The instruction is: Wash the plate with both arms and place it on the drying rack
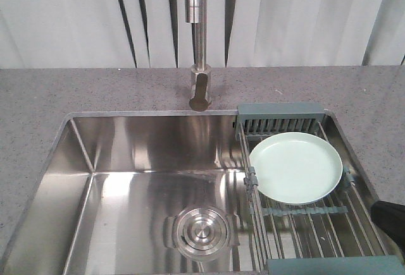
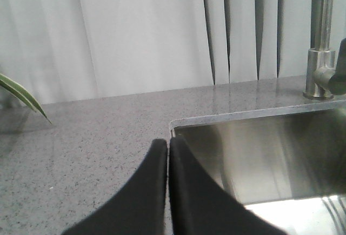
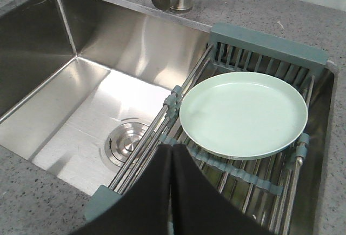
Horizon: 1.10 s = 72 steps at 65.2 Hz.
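Both grippers, left (image 2: 168, 154) and right (image 3: 172, 162), have fingers pressed together, the right hovering at the plate's (image 3: 243, 113) four o'clock, arms cropped.

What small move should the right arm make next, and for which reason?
Probably none: keep the right tool still and closed, as the plate is already on the rack. Its fingers are closed together and hover just before the plate, which lies flat on the drying rack, apparently already washed.

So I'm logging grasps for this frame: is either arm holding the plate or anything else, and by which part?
Nothing is held. Both grippers, left and right, have their fingers shut on nothing; the plate lies flat on the drying rack.
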Available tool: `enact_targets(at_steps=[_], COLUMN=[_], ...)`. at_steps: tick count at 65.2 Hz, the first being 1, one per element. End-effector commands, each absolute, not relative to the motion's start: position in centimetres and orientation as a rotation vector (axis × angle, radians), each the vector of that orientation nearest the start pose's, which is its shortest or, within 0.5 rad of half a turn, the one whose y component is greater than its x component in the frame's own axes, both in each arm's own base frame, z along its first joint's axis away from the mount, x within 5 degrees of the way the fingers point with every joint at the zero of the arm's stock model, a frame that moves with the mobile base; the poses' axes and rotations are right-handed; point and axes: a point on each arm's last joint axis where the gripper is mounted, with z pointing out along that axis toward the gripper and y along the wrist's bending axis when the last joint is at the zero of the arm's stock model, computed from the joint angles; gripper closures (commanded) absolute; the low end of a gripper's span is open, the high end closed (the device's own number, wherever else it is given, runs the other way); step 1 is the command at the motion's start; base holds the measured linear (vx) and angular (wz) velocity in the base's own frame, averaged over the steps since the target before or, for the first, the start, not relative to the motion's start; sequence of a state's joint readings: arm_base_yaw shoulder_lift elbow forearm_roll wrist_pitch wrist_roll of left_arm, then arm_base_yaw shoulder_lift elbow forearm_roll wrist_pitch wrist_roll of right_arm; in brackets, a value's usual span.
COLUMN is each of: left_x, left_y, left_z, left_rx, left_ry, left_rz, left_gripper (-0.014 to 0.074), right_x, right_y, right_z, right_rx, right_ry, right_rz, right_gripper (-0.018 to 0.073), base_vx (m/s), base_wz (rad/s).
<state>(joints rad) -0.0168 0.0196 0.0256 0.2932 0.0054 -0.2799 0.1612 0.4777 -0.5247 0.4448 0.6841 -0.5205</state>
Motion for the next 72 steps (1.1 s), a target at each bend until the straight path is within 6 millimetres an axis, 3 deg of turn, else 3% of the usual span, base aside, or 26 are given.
enact_targets(at_steps=[1, 13, 72], left_x=[6.0, 5.6, 5.6], left_y=[-0.2, 0.2, 0.5], left_z=[19.6, 18.6, 18.7], left_rx=[0.017, -0.014, -0.049], left_ry=[1.533, 1.624, 1.613], left_rz=[-0.026, 0.005, 0.052], left_gripper=[0.0603, 0.0603, 0.0603], right_x=[8.8, 8.8, 8.8], right_y=[3.8, 3.8, 3.8], right_z=[31.3, 31.3, 31.3], right_rx=[-0.463, -0.463, -0.463], right_ry=[1.926, 1.926, 1.927], right_rz=[0.269, 0.269, 0.27], right_gripper=[0.0569, 0.0569, 0.0569], base_vx=[0.0, 0.0, 0.0], base_wz=[0.0, 0.0, 0.0])
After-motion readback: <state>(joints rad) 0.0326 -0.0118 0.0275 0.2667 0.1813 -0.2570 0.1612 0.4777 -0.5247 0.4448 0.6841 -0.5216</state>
